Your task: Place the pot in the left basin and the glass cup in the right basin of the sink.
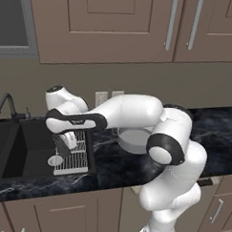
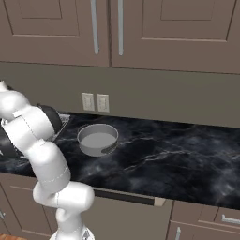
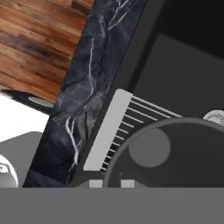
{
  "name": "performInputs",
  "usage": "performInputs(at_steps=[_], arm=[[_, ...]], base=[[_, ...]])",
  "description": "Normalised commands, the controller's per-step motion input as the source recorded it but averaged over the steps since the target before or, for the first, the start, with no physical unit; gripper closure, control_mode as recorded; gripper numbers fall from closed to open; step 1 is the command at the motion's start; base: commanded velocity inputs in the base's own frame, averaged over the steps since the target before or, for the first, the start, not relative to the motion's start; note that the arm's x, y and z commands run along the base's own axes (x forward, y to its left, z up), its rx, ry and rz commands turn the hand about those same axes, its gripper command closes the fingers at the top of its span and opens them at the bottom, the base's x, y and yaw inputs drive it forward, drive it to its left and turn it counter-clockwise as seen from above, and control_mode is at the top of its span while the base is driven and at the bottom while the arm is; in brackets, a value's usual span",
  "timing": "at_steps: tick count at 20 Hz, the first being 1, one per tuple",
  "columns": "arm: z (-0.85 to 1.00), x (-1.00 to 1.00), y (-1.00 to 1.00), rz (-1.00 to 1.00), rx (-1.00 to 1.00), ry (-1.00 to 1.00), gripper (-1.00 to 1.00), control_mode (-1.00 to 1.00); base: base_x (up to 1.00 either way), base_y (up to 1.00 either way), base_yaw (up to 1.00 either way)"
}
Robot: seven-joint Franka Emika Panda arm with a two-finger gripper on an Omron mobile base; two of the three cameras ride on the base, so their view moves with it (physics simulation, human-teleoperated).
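Glass cup (image 3: 175, 153) upright in closed hand (image 1: 64, 145), over right basin (image 1: 45, 148).

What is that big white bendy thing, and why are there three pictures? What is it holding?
The white bendy thing is a robot arm in a pretend computer kitchen. At its end is a gripper, like two small fingers.

Two pictures come from cameras on the robot's base, one behind it on the left and one on the right. The third comes from a camera on its hand, looking down past its fingers.

On the dark marble counter sits a wide grey pot, which nobody is touching. Beside it is a black sink with a curved tap and a white wire rack.

The arm reaches over the rack side of the sink. In the hand picture the gripper is closed on a see-through glass cup, seen from above, so it looks like a big circle.
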Motion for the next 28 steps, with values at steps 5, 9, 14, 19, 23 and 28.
performInputs(at_steps=[5, 9, 14, 19, 23, 28], arm=[[-0.02, 0.54, 0.60, 0.04, 0.05, 0.11, 1.00, -1.00], [-0.05, 0.26, 0.56, -0.19, -0.06, 0.05, 1.00, -1.00], [-0.06, 0.14, 0.40, -0.27, -0.09, 0.10, 1.00, -1.00], [-0.16, 0.13, 0.34, -0.12, -0.01, -0.05, 1.00, -1.00], [-0.17, 0.10, 0.43, -0.08, -0.01, -0.09, 1.00, -1.00], [-0.39, 0.11, 0.29, -0.03, -0.05, 0.01, 1.00, -1.00]], base=[[0.00, 0.00, 0.00], [0.00, 0.00, 0.00], [0.00, 0.00, 0.00], [0.00, 0.00, 0.00], [0.00, 0.00, 0.00], [0.00, 0.00, 0.00]])
